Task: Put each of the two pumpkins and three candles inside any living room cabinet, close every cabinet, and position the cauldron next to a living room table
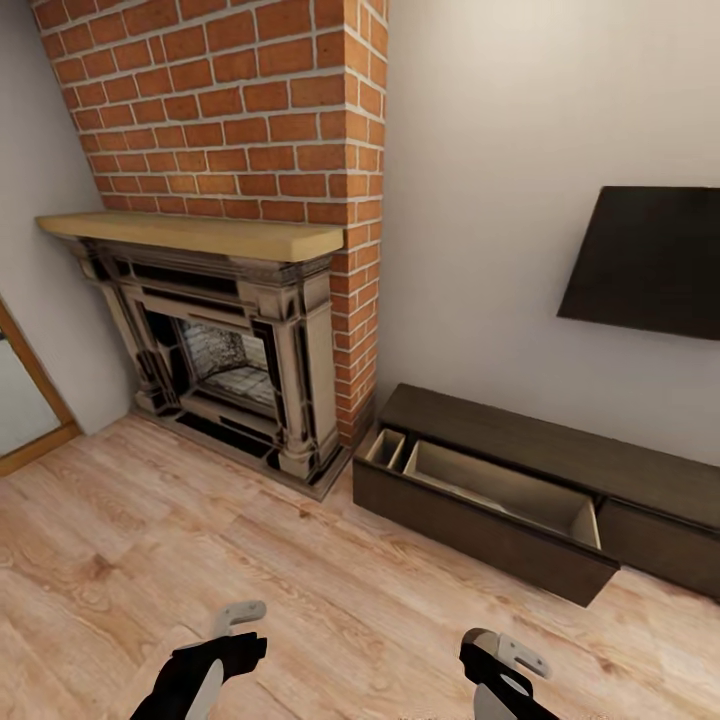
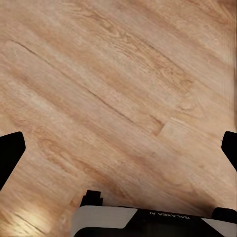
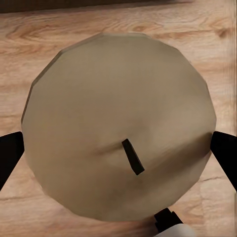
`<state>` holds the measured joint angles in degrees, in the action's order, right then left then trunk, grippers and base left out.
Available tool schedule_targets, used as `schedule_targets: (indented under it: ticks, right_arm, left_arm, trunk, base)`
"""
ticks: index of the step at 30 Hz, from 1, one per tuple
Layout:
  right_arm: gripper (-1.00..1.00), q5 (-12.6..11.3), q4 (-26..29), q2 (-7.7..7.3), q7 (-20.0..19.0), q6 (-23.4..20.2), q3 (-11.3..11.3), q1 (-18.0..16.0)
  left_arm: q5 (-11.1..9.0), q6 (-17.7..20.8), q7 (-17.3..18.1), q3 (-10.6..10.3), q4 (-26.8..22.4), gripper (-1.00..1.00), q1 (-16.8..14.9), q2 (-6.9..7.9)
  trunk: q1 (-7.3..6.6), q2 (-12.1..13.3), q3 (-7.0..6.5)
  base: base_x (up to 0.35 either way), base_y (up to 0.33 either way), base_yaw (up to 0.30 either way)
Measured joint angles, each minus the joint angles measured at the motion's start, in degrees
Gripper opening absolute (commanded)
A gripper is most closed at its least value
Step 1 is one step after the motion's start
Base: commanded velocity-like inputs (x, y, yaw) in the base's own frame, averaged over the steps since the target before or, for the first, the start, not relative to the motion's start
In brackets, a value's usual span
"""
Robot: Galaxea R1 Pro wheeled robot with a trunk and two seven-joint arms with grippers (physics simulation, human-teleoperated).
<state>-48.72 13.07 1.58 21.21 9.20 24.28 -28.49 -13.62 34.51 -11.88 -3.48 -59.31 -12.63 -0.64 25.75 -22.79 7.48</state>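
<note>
In the right wrist view a beige-grey candle [image 3: 118, 98] with a short dark wick is seen end-on. My right gripper [image 3: 118, 153] is shut on it, with one black finger on each side. In the head view the right gripper [image 1: 503, 655] hangs low over the wood floor, short of the cabinet. The long dark-brown cabinet [image 1: 520, 435] stands against the wall at the right. Its left drawer [image 1: 500, 490] is pulled out and its pale beige inside shows a pale, whitish thing low in it. My left gripper [image 1: 235, 628] is open, with bare floor between its fingers [image 2: 10, 155].
A red-brick fireplace [image 1: 230, 340] with a pale wood mantel fills the corner to the left of the cabinet. A dark flat screen [image 1: 650, 260] hangs on the wall above the cabinet. A wood-framed glass door [image 1: 20, 400] is at the far left. Light plank floor [image 1: 150, 540] lies ahead.
</note>
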Motion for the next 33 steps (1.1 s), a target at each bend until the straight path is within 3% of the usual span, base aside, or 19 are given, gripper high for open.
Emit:
schedule_targets:
  ticks: [27,33]
  right_arm:
    - [-1.0,-0.06,-0.06,0.0,0.0,-0.04,0.0,0.0]
    - [-1.0,0.1,-0.07,0.01,-0.02,0.0,0.02,-0.02]
  left_arm:
    - [-0.1,0.44,-0.09,0.31,-0.53,1.0,0.0,-0.17]
    - [-0.03,0.45,-0.14,0.33,-0.55,1.0,0.02,-0.17]
  trunk:
    - [0.0,0.0,0.0]
    - [0.0,0.0,0.0]
  base:
    - [0.0,0.0,-0.283]
    - [0.0,0.0,-0.088]
